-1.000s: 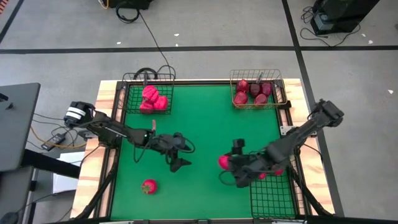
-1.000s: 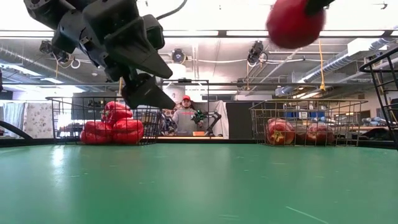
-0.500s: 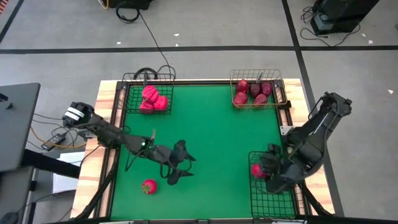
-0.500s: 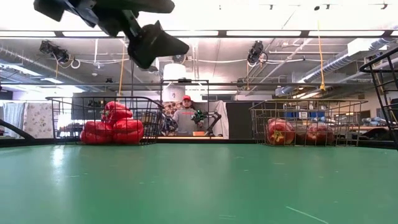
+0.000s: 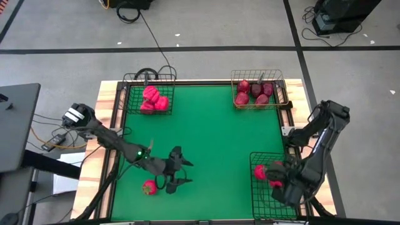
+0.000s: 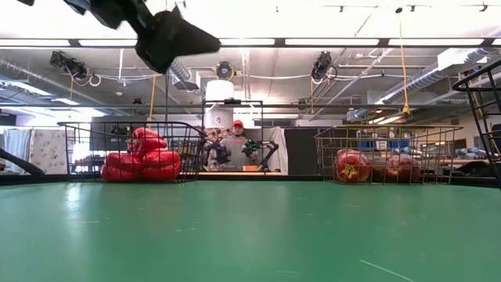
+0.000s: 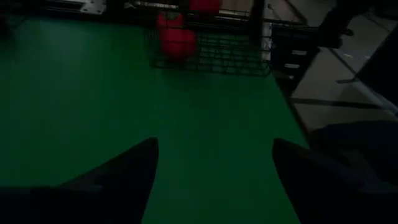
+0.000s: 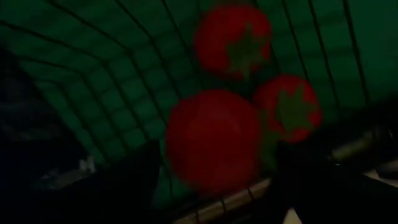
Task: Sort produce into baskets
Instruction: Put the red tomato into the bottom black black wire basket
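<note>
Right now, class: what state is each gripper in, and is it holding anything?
Left gripper: open, empty, over the green mat beside the loose tomato.
Right gripper: open, above the tomatoes in the black basket, gripping none.

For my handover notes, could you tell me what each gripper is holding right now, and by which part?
Nothing: the left gripper is open beside the loose tomato; the right gripper is open over the black basket.

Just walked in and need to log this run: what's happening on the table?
Two arms are sorting red produce into wire baskets. The right gripper hangs open over the near-right black basket, where tomatoes lie. The left gripper, open, is beside the loose tomato on the mat. Peppers and apples fill the far baskets.
</note>
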Motion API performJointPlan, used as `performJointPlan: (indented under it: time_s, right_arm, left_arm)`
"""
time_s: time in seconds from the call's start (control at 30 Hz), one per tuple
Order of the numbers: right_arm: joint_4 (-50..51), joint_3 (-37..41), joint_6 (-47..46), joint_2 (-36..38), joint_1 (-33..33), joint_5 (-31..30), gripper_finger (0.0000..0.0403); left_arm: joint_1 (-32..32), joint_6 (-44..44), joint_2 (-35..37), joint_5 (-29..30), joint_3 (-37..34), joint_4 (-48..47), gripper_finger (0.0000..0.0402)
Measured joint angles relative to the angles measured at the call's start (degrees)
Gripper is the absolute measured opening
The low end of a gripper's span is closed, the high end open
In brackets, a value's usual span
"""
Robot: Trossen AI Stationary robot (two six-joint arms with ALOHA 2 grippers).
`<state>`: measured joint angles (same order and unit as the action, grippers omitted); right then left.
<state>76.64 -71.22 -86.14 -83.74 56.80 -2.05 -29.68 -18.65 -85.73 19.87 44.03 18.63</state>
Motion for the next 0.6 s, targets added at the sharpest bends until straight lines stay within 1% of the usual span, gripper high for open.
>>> performJointPlan:
  time_s: [0.1, 0.23, 0.3, 0.37, 0.43, 0.53, 0.6]
  right_arm:
    - [0.9, 0.0, -2.5, -1.8, 0.9, 2.2, 0.0327]
    - [-0.5, 0.0, -5.2, -3.2, 1.8, 2.2, 0.0324]
    - [-0.5, 0.0, -8.8, -3.7, 1.9, 2.6, 0.0323]
    - [-0.8, 0.0, -11.5, -4.2, 1.9, 2.8, 0.0323]
    - [-0.2, 0.0, -16.0, -4.3, 1.9, 1.1, 0.0323]
    - [1.7, 0.0, -23.2, -4.3, 1.9, -5.9, 0.0323]
    - [1.9, -0.2, -23.6, -4.3, 1.9, -11.2, 0.0323]
  left_arm:
    - [-1.9, 0.2, 0.0, 0.0, 0.0, 0.7, 0.0321]
    - [-4.7, 2.8, 0.0, 0.2, 0.0, 0.9, 0.0321]
    - [-6.1, 3.5, 0.0, 1.8, 0.1, 1.1, 0.0321]
    - [-7.0, 3.7, 0.0, 3.3, 1.1, -0.7, 0.0321]
    - [-7.3, 6.2, 0.4, 4.4, 3.6, -7.4, 0.0321]
    - [-7.3, 6.5, 0.8, 7.1, 11.2, -23.1, 0.0321]
    - [-7.1, 4.1, 0.8, 9.5, 16.9, -33.4, 0.0321]
